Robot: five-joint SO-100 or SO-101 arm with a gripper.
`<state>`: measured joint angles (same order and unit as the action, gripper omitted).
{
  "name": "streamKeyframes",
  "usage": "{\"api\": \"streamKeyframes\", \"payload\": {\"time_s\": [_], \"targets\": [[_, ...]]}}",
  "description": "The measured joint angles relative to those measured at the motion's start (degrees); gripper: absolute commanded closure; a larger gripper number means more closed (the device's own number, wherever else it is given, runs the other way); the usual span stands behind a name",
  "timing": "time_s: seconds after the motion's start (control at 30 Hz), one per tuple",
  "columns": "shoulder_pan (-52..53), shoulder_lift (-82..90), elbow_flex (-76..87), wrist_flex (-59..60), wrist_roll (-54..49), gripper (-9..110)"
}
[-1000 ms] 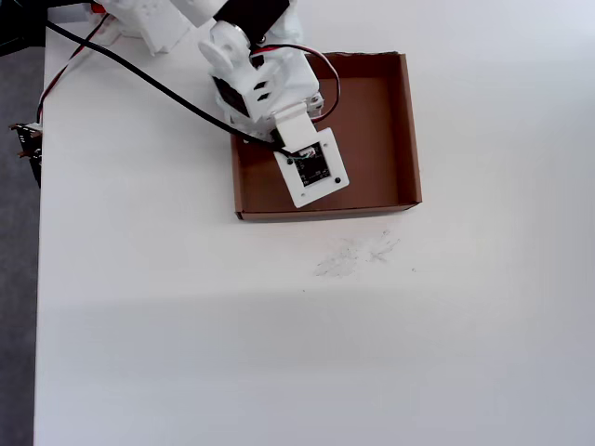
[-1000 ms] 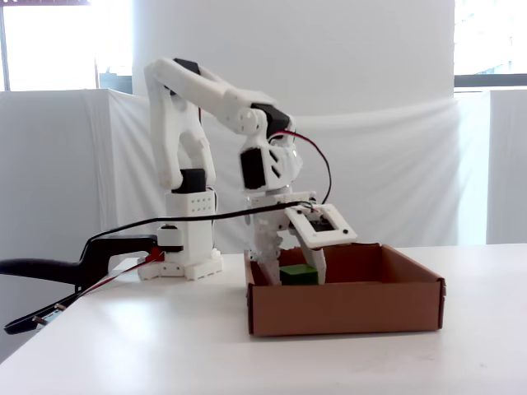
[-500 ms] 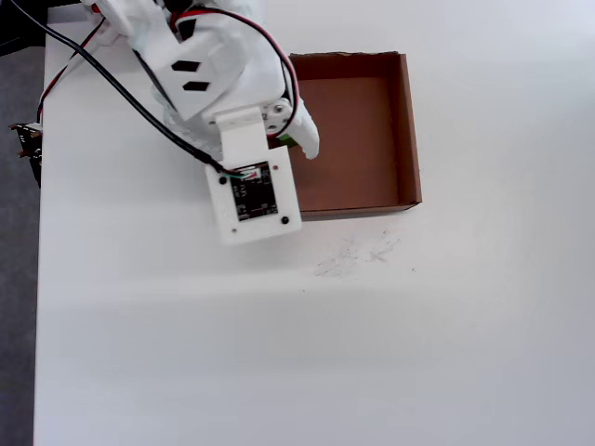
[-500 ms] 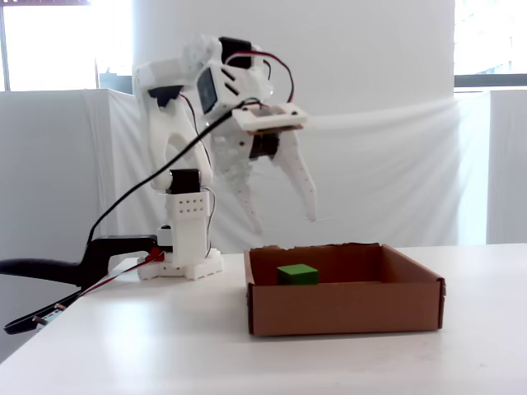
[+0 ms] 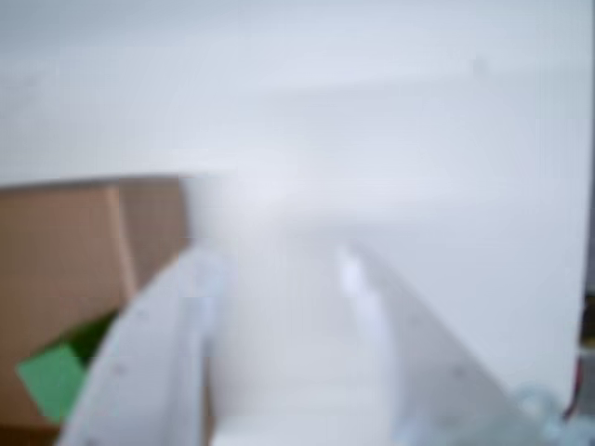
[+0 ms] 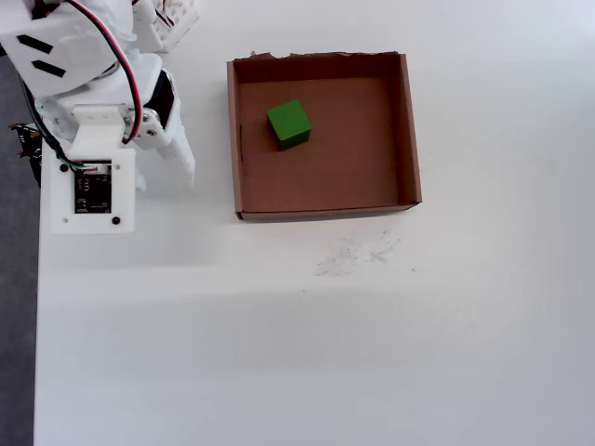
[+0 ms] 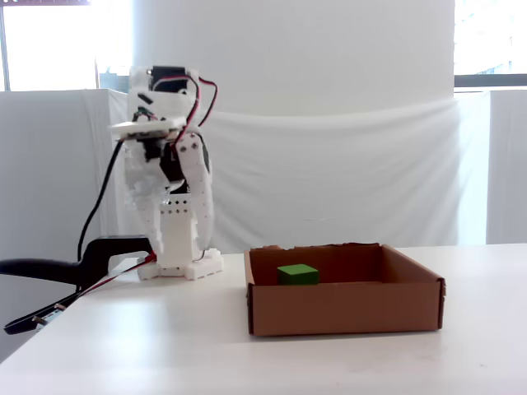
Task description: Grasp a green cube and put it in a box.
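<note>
— Scuff marks [image 6: 356, 255] on the white table [image 6: 372, 353], just outside the box's near wall in the overhead view; noted?

— Noted; next the box [image 6: 409, 130] itself, brown card, low walls, far edge ragged; green cube [image 6: 289, 124] lies flat on its floor, toward the far-left corner in that view, apart from every wall.

— Cube in the fixed view?

— Sitting low inside the box [image 7: 346, 309], cube [image 7: 297, 274] top showing above the front wall; nothing touching it.

— Gripper?

— Gripper [image 6: 167, 158] well left of the box, raised off the table, fingers [image 7: 200, 185] spread with a clear gap; holding nothing; wrist view blurred, box corner [image 5: 56, 279] and cube [image 5: 54, 381] at its lower left.
</note>
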<state>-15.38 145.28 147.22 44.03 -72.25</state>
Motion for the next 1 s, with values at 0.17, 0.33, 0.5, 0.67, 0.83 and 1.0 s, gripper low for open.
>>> {"api": "streamKeyframes", "payload": {"time_s": [0.17,0.33,0.5,0.67,0.83,1.0], "targets": [[3.5,16.3,15.3,1.0,-4.6,85],[6.4,28.4,22.9,8.7,-8.5,86],[6.9,33.6,23.1,15.4,-9.1,86],[6.9,36.9,23.3,21.4,-9.1,85],[7.4,37.1,23.3,24.6,-9.1,85],[7.3,37.2,23.3,25.5,-9.1,85]]}}
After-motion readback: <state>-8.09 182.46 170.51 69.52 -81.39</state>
